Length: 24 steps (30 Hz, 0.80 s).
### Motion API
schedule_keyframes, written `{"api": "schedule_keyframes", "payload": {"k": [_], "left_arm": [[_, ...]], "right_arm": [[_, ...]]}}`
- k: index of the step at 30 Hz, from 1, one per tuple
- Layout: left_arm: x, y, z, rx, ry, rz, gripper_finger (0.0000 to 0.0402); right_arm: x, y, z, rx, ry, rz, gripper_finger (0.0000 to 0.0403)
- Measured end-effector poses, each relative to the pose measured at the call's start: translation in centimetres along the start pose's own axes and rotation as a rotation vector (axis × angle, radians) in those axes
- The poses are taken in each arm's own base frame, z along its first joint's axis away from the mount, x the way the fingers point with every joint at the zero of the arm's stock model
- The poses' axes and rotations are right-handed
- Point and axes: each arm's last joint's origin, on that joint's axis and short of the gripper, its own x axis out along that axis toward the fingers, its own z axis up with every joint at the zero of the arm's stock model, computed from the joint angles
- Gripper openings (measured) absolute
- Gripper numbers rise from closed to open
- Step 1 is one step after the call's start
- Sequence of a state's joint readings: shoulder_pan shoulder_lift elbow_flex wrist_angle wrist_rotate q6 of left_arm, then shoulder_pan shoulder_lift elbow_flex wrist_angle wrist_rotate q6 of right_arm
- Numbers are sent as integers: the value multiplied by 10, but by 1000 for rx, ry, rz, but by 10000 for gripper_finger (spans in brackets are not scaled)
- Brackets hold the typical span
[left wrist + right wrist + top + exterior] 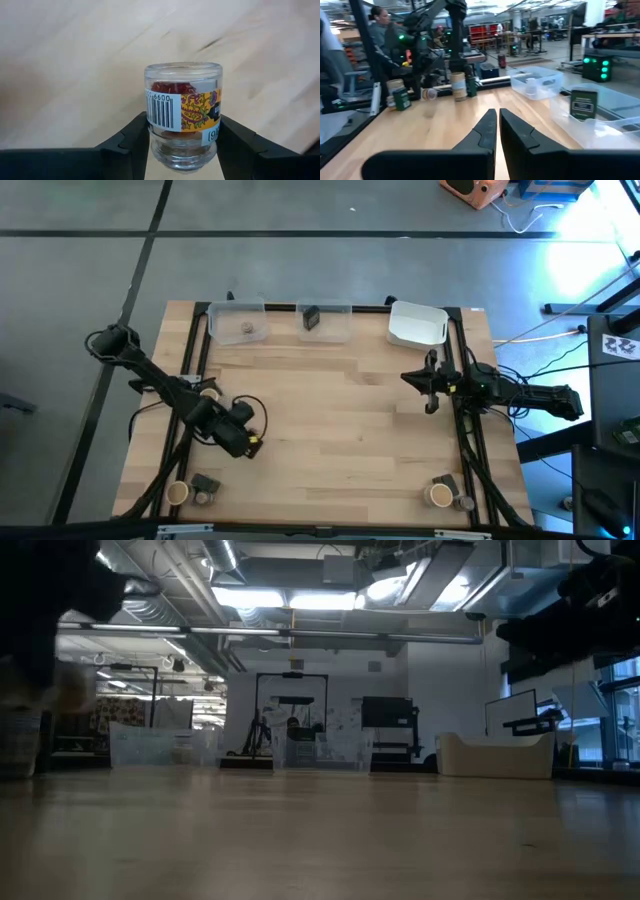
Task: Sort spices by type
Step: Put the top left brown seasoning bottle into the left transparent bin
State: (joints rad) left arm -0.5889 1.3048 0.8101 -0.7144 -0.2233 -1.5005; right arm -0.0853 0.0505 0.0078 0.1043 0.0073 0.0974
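Sorting step in progress, jar in transit. Left claw [182, 145], over the near-left part of the worktop [340, 420], is closed on a small glass saffron jar [183, 112]; the fingers [131, 142] press its lower half from either side, the jar is upright, and red threads show behind the barcode label. Right claw [497, 131] waits at the right edge of the worktop, fingers nearly touching and holding nothing. Along the far edge stand two clear tubs and a white tub [417, 324]: the left clear tub [238, 322] already holds a small round jar [248, 330], the middle clear tub [325, 321] a dark boxy container [311, 317]. More spices wait at the near corners, left [192, 492] and right [447, 493]. Judged from this, the held jar probably belongs in the left clear tub. Good practice: keep it upright, carry it clear above the tub wall, lower it beside the jar already there, and release only once it is low, since round glass may roll.
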Motion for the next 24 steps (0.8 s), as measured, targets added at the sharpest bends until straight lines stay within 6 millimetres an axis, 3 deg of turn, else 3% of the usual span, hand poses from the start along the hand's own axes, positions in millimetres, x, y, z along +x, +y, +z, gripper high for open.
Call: {"api": "schedule_keyframes", "payload": {"k": [18, 24], "left_arm": [[14, -18, 79, 407, -389, -195, 167], [35, -23, 99, 518, -357, -130, 168]], "right_arm": [[7, 3, 8, 6, -68, 80, 23], [20, 3, 5, 28, -28, 76, 23]]}}
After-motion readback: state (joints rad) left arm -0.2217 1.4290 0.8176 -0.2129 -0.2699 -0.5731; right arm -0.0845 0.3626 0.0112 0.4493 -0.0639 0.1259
